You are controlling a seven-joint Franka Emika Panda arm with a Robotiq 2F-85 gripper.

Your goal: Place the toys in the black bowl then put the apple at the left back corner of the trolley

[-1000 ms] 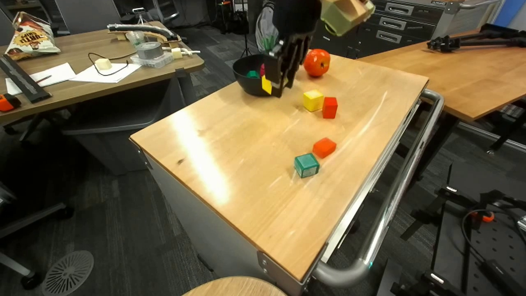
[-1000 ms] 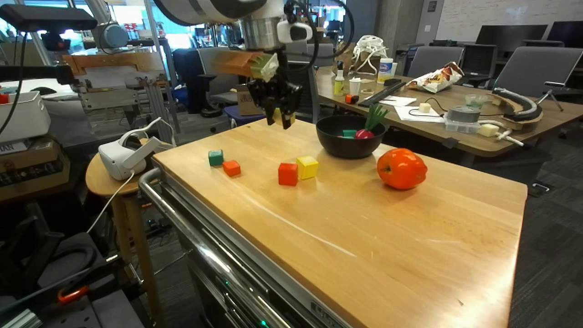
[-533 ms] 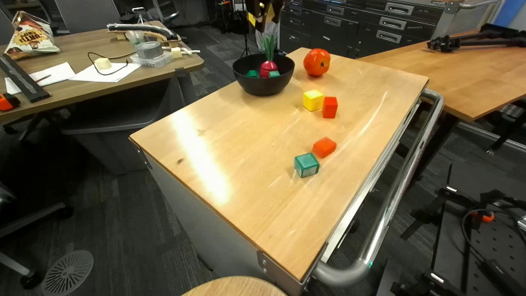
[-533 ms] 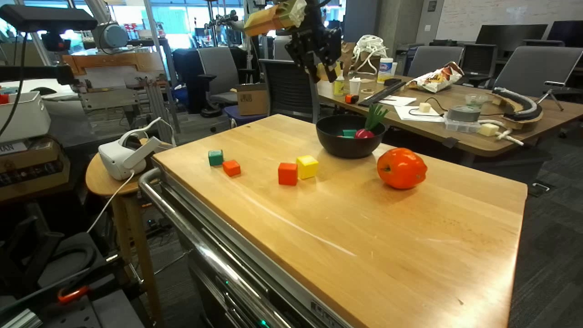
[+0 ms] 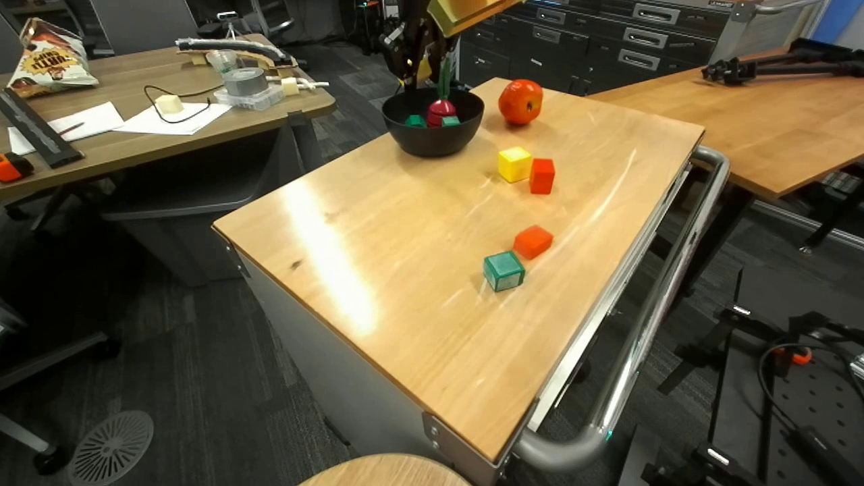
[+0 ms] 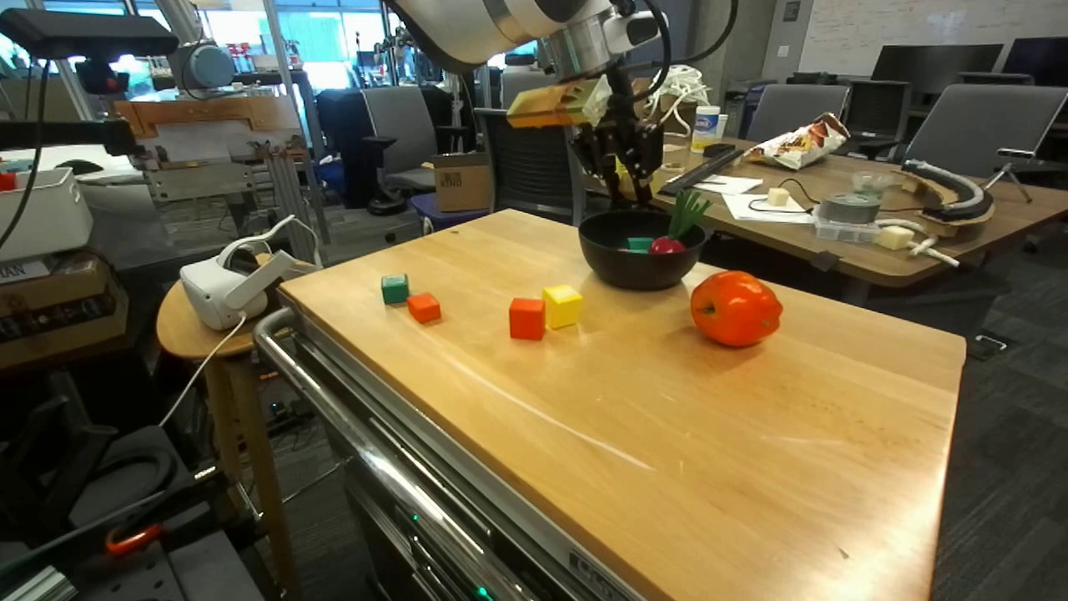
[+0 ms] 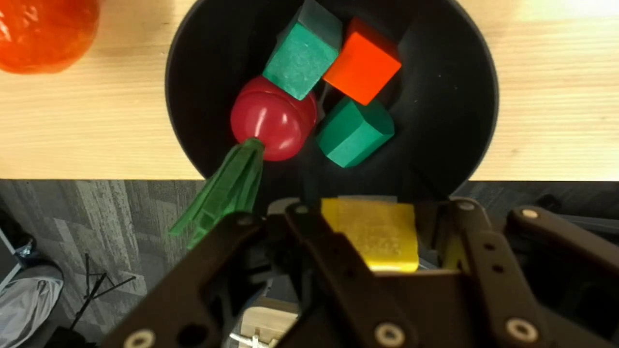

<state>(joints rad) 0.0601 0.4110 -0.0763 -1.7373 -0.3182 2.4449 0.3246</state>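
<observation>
1. The trolley (image 6: 751, 476) was spread across the middle and lower right in an exterior view.
2. The black bowl (image 6: 638, 271) was set right of centre, above mid-height, and had not been shifted over the last second.
3. The gripper (image 6: 630, 197) had just been swung rightward from the bowl's left, raised, then lowered to its far rim. A held yellow block (image 7: 372, 237) was clamped in it, so a release was judged to be close. In the wrist view the bowl's lower rim was overlapped by the block; whether the block was already inside the rim could not be told.
4. The apple (image 6: 736, 309) was left near the bowl, apart from it, right of centre; its corner move was judged to be due last.
5. A radish-shaped toy (image 7: 273, 118) was already placed in the bowl.
6. A teal block (image 7: 302, 58), an orange block (image 7: 362, 65) and a green block (image 7: 355, 133) were nested beside it.
7. Still to be gathered were a loose red block (image 6: 527, 319) and loose yellow block (image 6: 563, 306) near the centre, and a loose orange block (image 6: 425, 308) and loose teal block (image 6: 395, 289) farther left.
</observation>
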